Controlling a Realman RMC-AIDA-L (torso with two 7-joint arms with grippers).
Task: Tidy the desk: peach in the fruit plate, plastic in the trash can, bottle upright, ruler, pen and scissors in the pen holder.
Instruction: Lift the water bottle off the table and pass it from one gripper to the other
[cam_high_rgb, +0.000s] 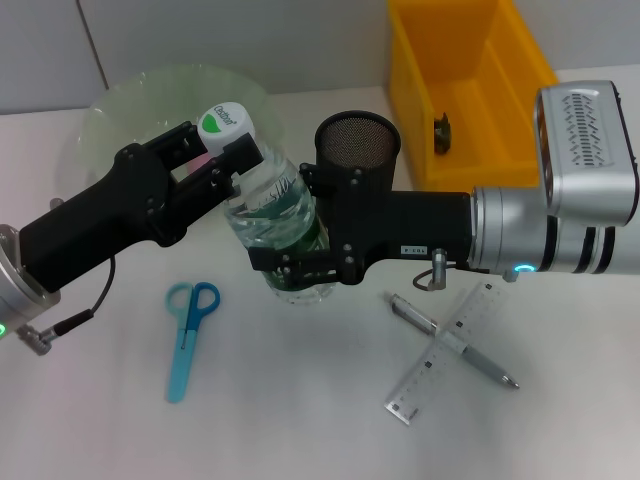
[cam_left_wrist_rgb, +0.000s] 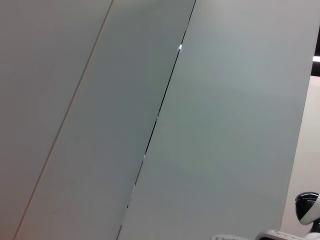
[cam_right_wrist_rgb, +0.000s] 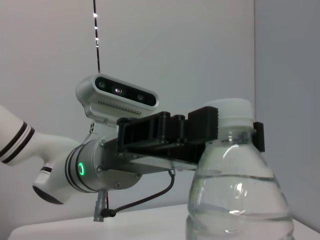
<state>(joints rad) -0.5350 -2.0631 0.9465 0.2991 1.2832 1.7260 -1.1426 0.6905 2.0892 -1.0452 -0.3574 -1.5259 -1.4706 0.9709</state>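
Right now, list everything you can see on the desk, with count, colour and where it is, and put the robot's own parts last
Bottle: one, clear with a white and green cap, upright at the centre, held by both grippers.
Scissors: one pair, blue, flat at front left.
Pen: one, silver, front right, crossing the ruler.
Ruler: one, clear, front right, lying diagonally.
Pen holder: one, black mesh, behind the bottle.
Fruit plate: one, pale green, back left.
Trash can: one, yellow, back right, a small dark item inside.
Left gripper: black, closed around the bottle's neck under the cap.
Right gripper: black, clamped on the bottle's body.
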